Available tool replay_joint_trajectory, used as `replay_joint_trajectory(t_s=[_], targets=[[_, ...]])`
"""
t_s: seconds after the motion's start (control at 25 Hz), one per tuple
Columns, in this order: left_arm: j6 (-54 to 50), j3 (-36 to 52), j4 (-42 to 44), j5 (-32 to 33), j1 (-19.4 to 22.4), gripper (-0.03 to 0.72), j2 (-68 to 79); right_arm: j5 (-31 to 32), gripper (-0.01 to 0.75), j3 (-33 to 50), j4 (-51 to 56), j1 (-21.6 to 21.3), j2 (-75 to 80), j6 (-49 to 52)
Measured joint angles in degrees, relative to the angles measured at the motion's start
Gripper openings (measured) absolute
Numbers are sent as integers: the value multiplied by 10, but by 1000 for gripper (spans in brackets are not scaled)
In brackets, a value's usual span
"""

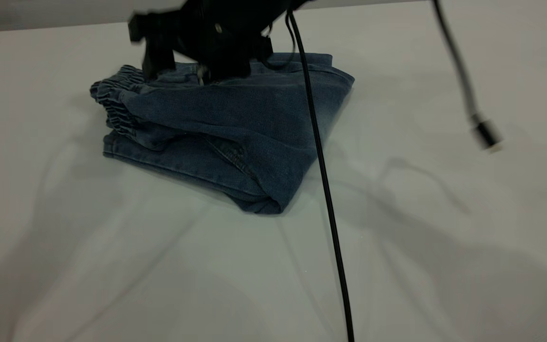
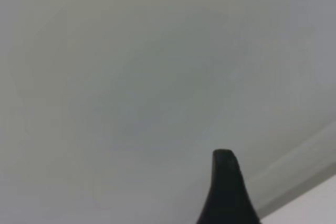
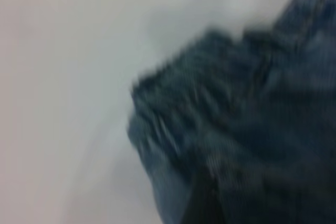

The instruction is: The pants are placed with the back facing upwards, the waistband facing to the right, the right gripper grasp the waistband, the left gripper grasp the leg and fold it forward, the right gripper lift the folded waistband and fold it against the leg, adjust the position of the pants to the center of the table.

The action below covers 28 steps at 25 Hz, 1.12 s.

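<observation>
While the small blue denim pants (image 1: 235, 137) lie folded into a compact bundle on the wide, plain white table (image 1: 444, 261), the exterior view places them left of the table's middle and toward its far edge. The gathered, ruffled waistband (image 1: 114, 102) is seen at the bundle's left end, lying over the layers beneath, and a rounded fold is turned toward the camera. The printed leg cannot be made out; only plain faded denim is shown. A bulky black gripper (image 1: 197, 47), judged to be the right gripper, hangs over the far top of the bundle, just beside or touching the cloth; its fingers are parted and hold nothing. A black cable (image 1: 323, 190) crosses in front of the pants.

From the left wrist view, only grey wall, a corner of bare table and one black rounded fingertip (image 2: 224, 182) of the left gripper are shown, so nothing is held there, and how far it is parted cannot be told.

By the right wrist view, blurred ruffled denim (image 3: 220, 129) is seen close beneath, beside bare table.

Two risks are judged: the top layer could be dragged open if the cloth is snagged as the bundle is shifted toward the centre, and the loose cable could catch the fold.
</observation>
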Motion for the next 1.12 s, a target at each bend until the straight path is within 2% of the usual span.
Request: replay_joint_trajectory(t_s=[0.08, 0.36, 0.64, 0.84, 0.96, 1.12], targets=[[0, 0, 0, 0, 0, 454, -8, 44, 506, 0, -57, 2, -5, 23], [1, 0, -1, 2, 0, 454, -15, 137, 506, -33, -219, 4, -20, 105], [1, 0, -1, 2, 0, 454, -15, 263, 505, -162, -359, 22, -13, 205], [1, 0, -1, 3, 0, 454, -18, 335, 505, -233, -503, 24, 1, 332], [1, 0, -1, 3, 0, 454, -20, 343, 505, -259, -569, 24, 20, 431], [1, 0, -1, 5, 0, 454, -24, 301, 505, -281, -597, 24, 50, 529]])
